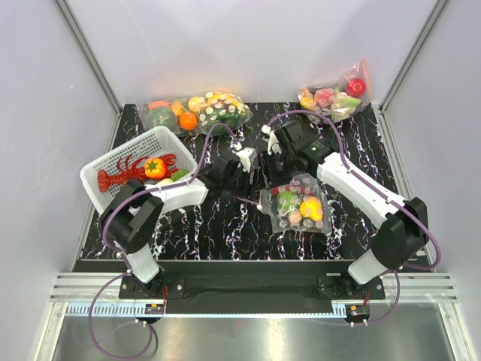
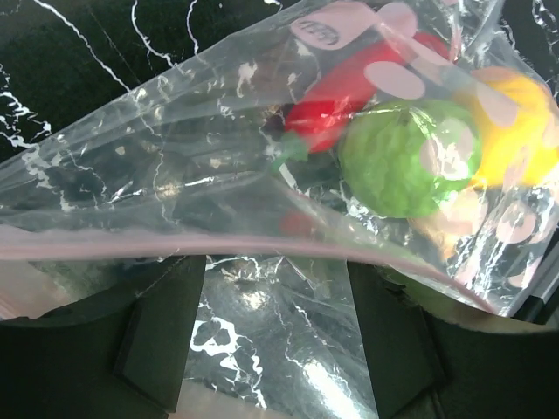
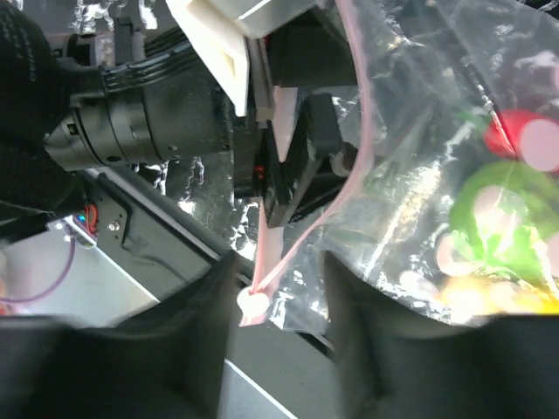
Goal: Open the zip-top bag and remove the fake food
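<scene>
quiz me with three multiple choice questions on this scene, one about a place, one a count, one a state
1. Where does the white basket with the red lobster sit on the table?
A. left side
B. back right corner
C. front centre

2. How many dotted plastic bags lie on the table?
A. one
B. three
C. five

3. Where is the fake food of the zip-top bag in the middle?
A. scattered on the table
B. in the basket
C. inside the bag

Answers:
1 A, the top view shows the basket at the table's left edge.
2 B, there is the back-left bag, the back-right bag and the one in the middle.
3 C, the pieces show through its plastic in the left wrist view.
</scene>
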Action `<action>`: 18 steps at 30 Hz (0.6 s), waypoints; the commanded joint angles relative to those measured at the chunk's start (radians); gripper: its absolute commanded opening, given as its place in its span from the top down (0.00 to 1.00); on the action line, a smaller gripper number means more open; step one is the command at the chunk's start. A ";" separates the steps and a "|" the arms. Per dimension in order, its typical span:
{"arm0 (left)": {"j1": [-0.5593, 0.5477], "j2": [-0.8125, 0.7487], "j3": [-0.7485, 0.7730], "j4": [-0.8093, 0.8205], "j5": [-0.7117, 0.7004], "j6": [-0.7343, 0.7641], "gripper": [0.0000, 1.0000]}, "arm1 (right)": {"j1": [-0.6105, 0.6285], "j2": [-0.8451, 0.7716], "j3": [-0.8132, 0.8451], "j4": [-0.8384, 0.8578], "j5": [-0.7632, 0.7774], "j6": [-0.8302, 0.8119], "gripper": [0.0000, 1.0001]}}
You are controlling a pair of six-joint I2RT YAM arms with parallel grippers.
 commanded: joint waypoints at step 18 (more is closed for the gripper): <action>-0.005 0.028 -0.045 0.150 0.104 0.023 0.28 | -0.242 -0.066 -0.180 -0.004 0.243 0.044 0.69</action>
